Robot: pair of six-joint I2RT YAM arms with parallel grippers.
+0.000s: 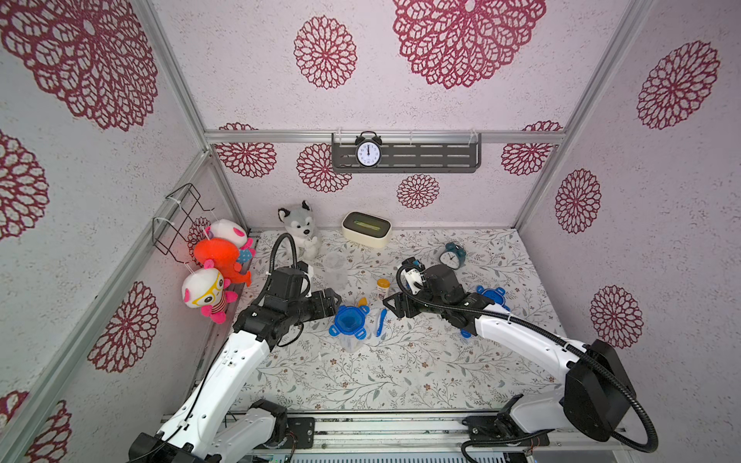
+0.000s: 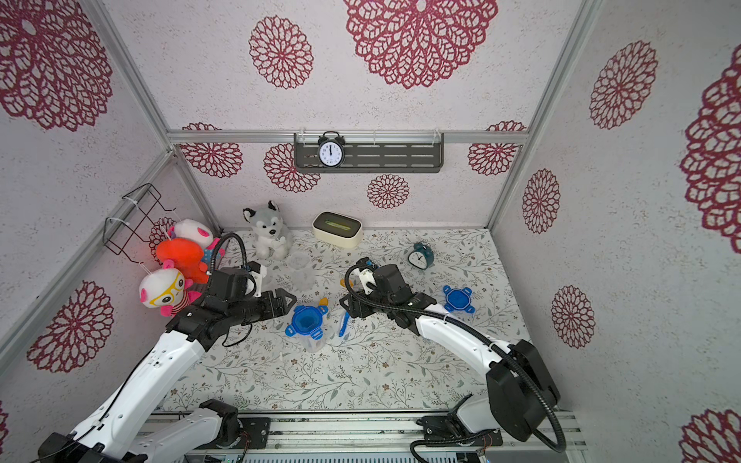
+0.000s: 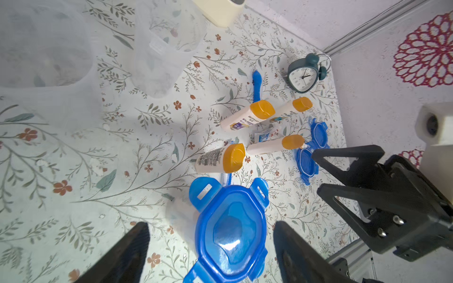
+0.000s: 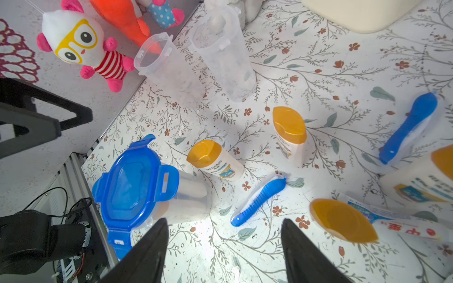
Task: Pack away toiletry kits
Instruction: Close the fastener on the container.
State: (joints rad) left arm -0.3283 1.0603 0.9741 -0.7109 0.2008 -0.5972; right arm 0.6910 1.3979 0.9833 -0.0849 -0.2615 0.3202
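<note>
Closest to the lens are the two white arms, reaching in from the front rail toward mid-table. Left gripper has its jaws spread wide, tips just beside the lidded cup and, as far as the left wrist view shows, not touching it (the blue lid sits btwn and ahead of the black fingers, w/ a gap on one side). Right gripper is likewise spread, nothing btwn its fingers, facing the cup from the opposite side. The cup looks upright w/ its lid seated on top. Something pale is inside, but through the cloudy plastic I can't say what.

Other kit items sit loose on the floral table:
- a blue toothbrush btwn cup and right gripper
- a near bottle, orange cap showing just behind the lid
- a far bottle standing behind that

In the right wrist view there are more bottles, a 2nd toothbrush and a toothpaste tube.

Empty clear cups stand toward the back near the husky plush. A spare lid lies beside the right arm. Tissue box and teal clock sit at the back.
</note>
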